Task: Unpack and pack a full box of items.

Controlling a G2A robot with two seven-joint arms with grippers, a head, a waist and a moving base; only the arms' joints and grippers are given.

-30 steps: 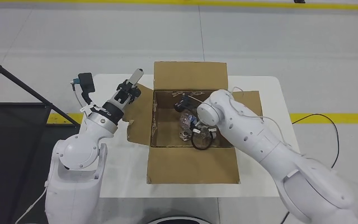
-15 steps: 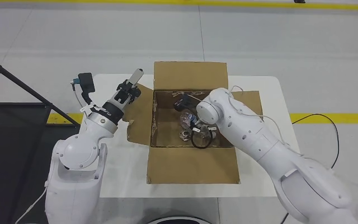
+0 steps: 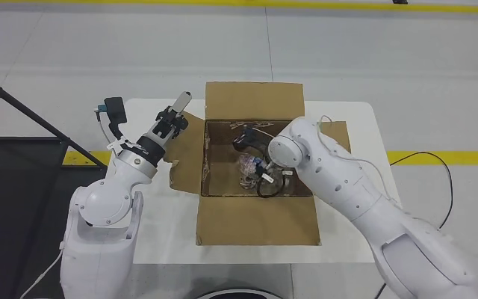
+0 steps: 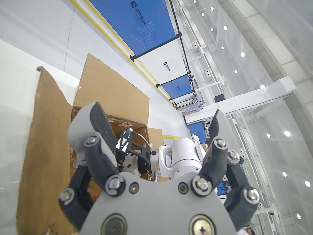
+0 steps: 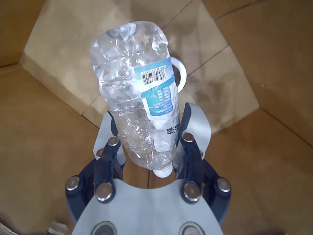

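Observation:
An open cardboard box (image 3: 258,218) stands in the middle of the white table. My right gripper (image 5: 149,121) is inside it, shut on a crumpled clear plastic bottle (image 5: 137,79) with a blue and white label, cap end towards the wrist. In the top view the bottle (image 3: 247,166) shows beside the right arm's wrist, with a black ring (image 3: 267,188) just below. A white ring (image 5: 180,73) lies on the box floor behind the bottle. My left gripper (image 3: 181,102) is held up left of the box by its left flap (image 3: 187,153), open and empty (image 4: 156,121).
The box's back flap (image 3: 255,99) stands up and the right flap (image 3: 337,137) lies outward. Bare table (image 3: 336,111) surrounds the box. A black stand leg (image 3: 30,113) crosses the floor at the far left.
The right arm has shifted slightly to the right and lifted a little inside the box, bottle in its grip. The left arm has not moved.

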